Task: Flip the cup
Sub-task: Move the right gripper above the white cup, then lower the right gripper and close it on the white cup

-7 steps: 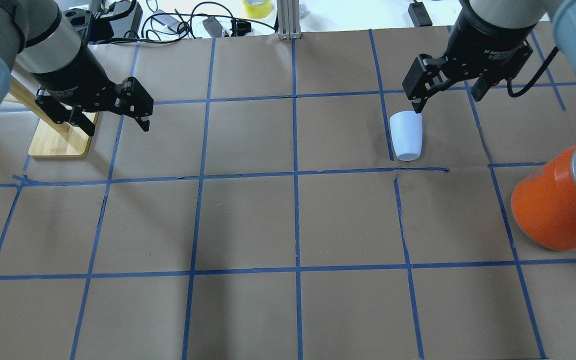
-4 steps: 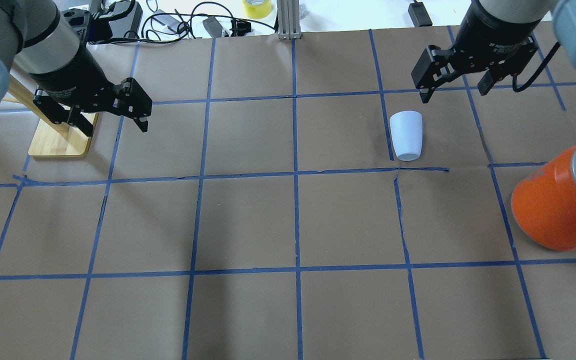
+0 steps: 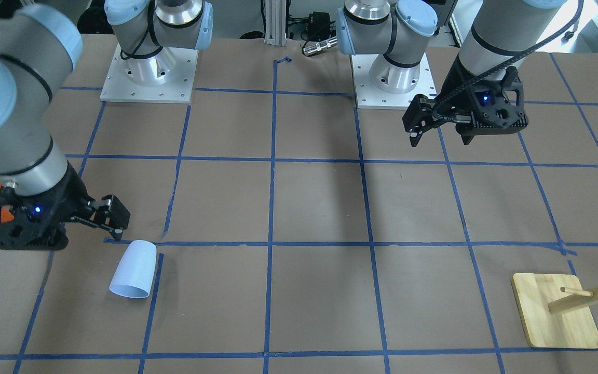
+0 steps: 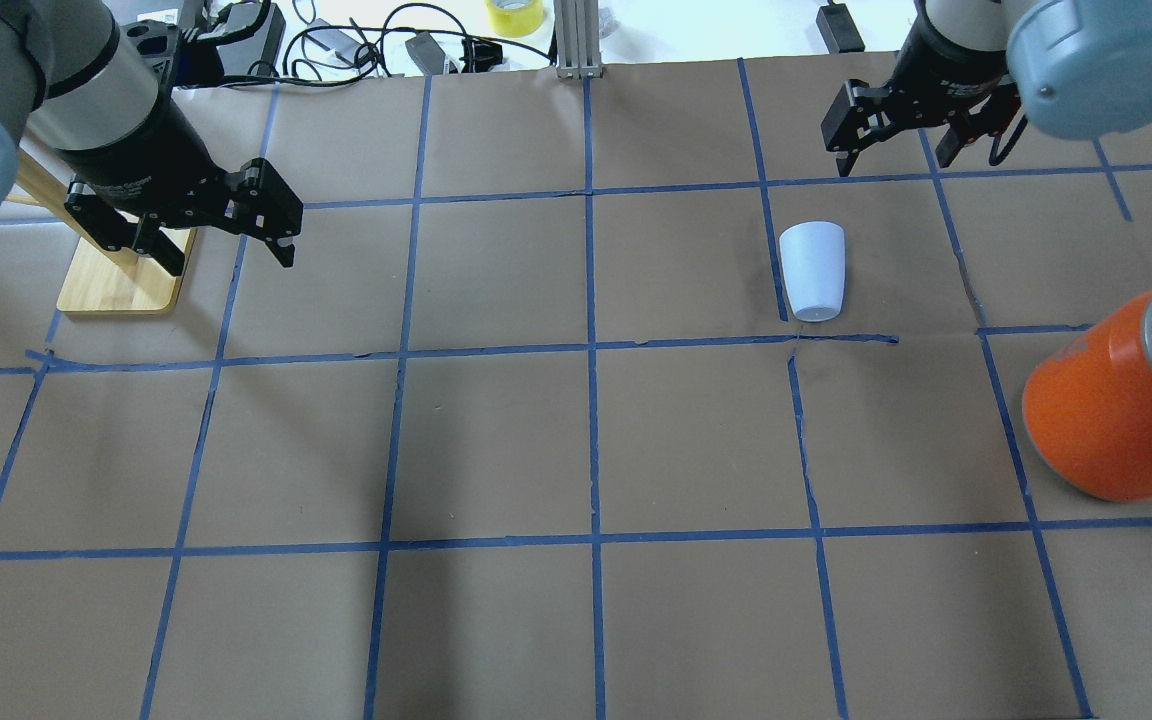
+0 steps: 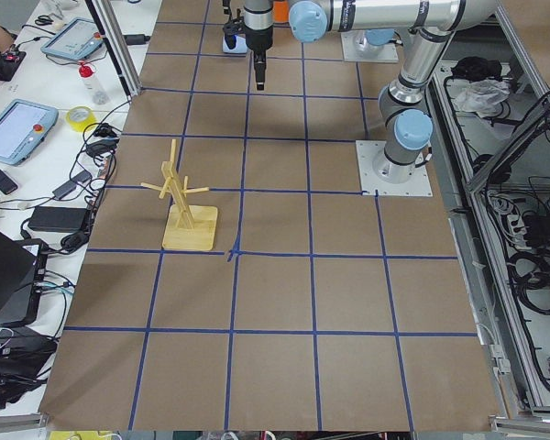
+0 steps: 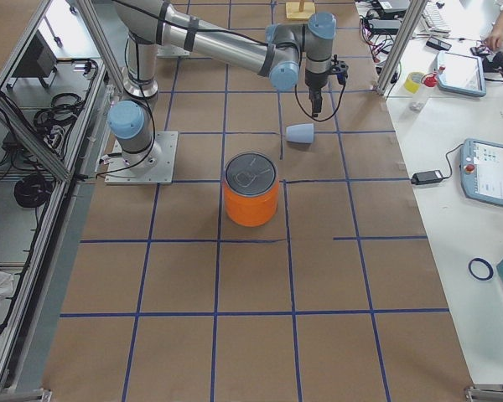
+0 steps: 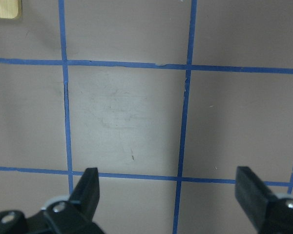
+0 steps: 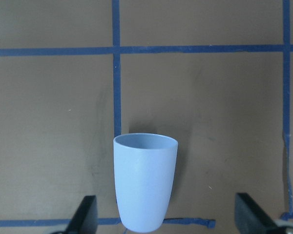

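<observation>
One orange can (image 4: 1101, 425) near cup (image 4: 813, 270); wooden stand (image 4: 118, 285) well apart.

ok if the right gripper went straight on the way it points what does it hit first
Probably the cup, lying on its side between the open fingers of the right gripper in the wrist view, slightly left of centre. The fingertips may straddle it and reach the table; depth is unclear.

The orange can (image 4: 1096, 430) is cut off by the overhead view's right edge; the wooden stand (image 3: 556, 311) is cropped at the front-facing view's right edge, and overhead partly hidden by the left arm (image 4: 106, 110).
</observation>
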You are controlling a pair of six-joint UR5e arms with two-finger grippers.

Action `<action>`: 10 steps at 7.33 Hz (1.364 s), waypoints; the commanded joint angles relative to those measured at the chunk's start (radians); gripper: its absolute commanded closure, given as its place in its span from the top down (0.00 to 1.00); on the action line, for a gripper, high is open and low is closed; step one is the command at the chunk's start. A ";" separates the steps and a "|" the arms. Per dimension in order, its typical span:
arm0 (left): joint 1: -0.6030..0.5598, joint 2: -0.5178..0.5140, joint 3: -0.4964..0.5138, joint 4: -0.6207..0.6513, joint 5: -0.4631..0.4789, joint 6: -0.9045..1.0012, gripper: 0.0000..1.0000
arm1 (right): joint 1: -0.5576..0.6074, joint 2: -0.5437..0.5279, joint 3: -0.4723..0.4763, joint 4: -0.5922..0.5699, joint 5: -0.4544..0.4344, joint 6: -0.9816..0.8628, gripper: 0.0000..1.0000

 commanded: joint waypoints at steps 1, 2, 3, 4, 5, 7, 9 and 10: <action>0.000 0.006 -0.001 -0.002 0.014 0.000 1.00 | -0.001 0.070 0.036 -0.058 0.014 0.056 1.00; 0.000 0.006 -0.002 -0.003 0.014 0.000 1.00 | 0.000 0.099 0.047 -0.116 0.013 0.067 1.00; 0.000 0.004 -0.003 -0.002 0.014 0.000 1.00 | 0.000 0.118 0.052 -0.129 0.013 0.066 1.00; 0.000 0.004 -0.004 -0.003 0.016 0.000 1.00 | -0.001 0.136 0.052 -0.129 0.016 0.070 1.00; 0.000 0.006 -0.012 0.000 0.016 0.000 1.00 | 0.000 0.149 0.053 -0.129 0.016 0.076 1.00; 0.000 0.007 -0.021 0.003 0.014 0.000 1.00 | 0.000 0.153 0.061 -0.128 0.017 0.075 1.00; 0.002 0.009 -0.021 0.004 0.016 0.000 1.00 | 0.000 0.163 0.075 -0.131 0.014 0.059 1.00; 0.000 0.009 -0.022 0.003 0.014 -0.002 1.00 | 0.000 0.164 0.076 -0.131 0.014 0.041 1.00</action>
